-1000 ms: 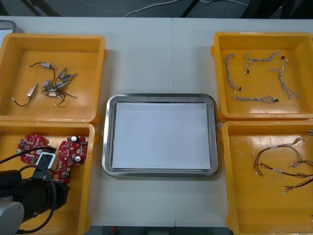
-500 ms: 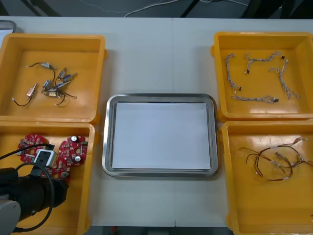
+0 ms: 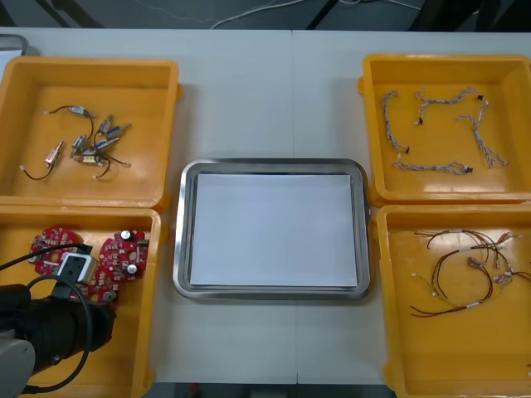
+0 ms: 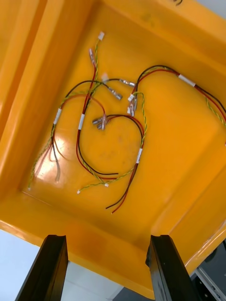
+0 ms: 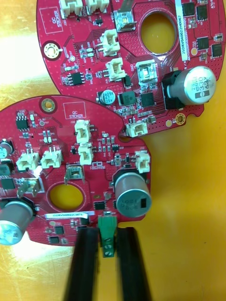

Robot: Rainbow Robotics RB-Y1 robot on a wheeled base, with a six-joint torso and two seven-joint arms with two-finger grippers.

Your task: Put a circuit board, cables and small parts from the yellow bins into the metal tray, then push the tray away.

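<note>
My left gripper (image 5: 107, 233) is shut on the green connector at the edge of a round red circuit board (image 5: 70, 155). A second board (image 5: 122, 56) overlaps that one farther out from the fingers. In the front view the left arm (image 3: 50, 327) reaches over the near left yellow bin (image 3: 145, 348), above the red boards (image 3: 124, 253). My right gripper (image 4: 107, 237) is open, with nothing between its fingers. It hangs above the bin wall, over a loose tangle of red and yellow cables (image 4: 110, 136). In the front view those cables (image 3: 465, 269) lie in the near right bin (image 3: 390, 332).
The metal tray (image 3: 184, 224), white inside, sits in the middle between the bins. The far left bin (image 3: 170, 124) holds small metal parts (image 3: 91, 145) with black cables. Twisted blue and white cables (image 3: 440, 133) lie in the far right bin (image 3: 371, 124).
The left fingers have shut on the board's green connector. The right gripper opened, and the red and yellow cables dropped and spread out in the near right bin.
</note>
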